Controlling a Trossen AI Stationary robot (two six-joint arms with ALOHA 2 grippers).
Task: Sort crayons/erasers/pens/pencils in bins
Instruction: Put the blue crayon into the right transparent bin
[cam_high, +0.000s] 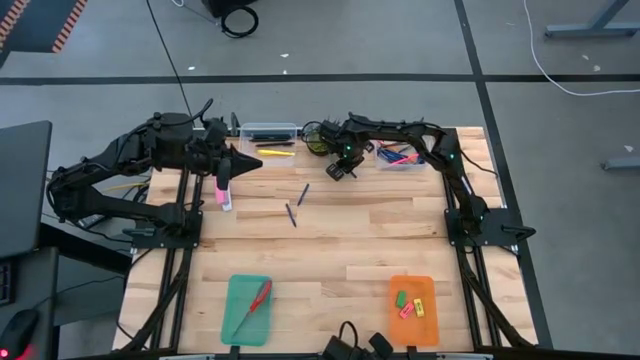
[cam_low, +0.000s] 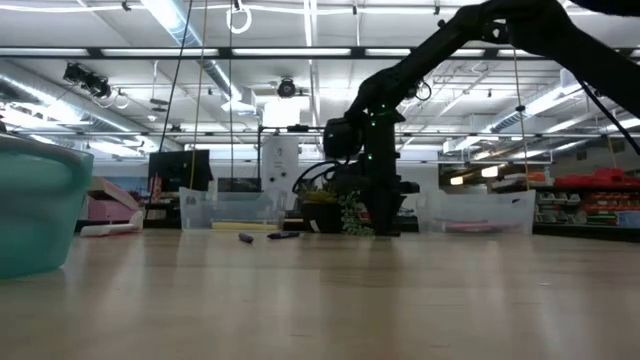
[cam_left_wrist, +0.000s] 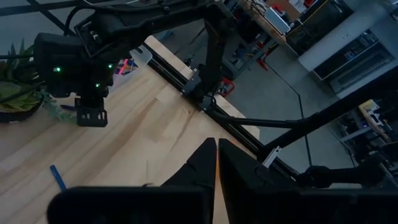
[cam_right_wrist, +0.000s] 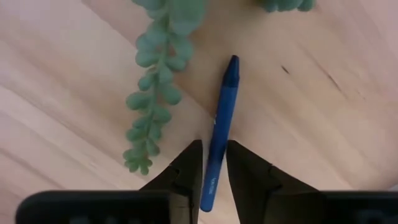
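Observation:
My right gripper (cam_high: 340, 172) stands over the far middle of the table beside the small potted plant (cam_high: 318, 140), closing on a blue pen (cam_right_wrist: 222, 118). My left gripper (cam_high: 255, 162) is shut and empty, up above the far left of the table next to a yellow pencil (cam_high: 277, 153). Two more blue pens (cam_high: 303, 193) (cam_high: 291, 215) lie flat on the wood. The orange tray (cam_high: 430, 330) holds a few erasers (cam_high: 401, 298). The teal tray (cam_high: 235, 295) holds red-handled scissors. Two clear bins (cam_high: 268, 132) (cam_high: 400, 158) stand at the far edge. My right gripper has the blue pen between its two fingers (cam_right_wrist: 189, 165) near the pen's back end (cam_right_wrist: 214, 163). The fingers come from above, pointing down. The pen's capped end (cam_right_wrist: 232, 65) points away beside a trailing plant strand (cam_right_wrist: 152, 99). Whether the pen is clear of the wood, I cannot tell.
A long pink box (cam_high: 224, 192) lies under my left arm. The plant's strands trail onto the table close to my right gripper. The right clear bin holds several blue and pink sticks. Bare wood spreads across the table's middle (cam_high: 330, 250).

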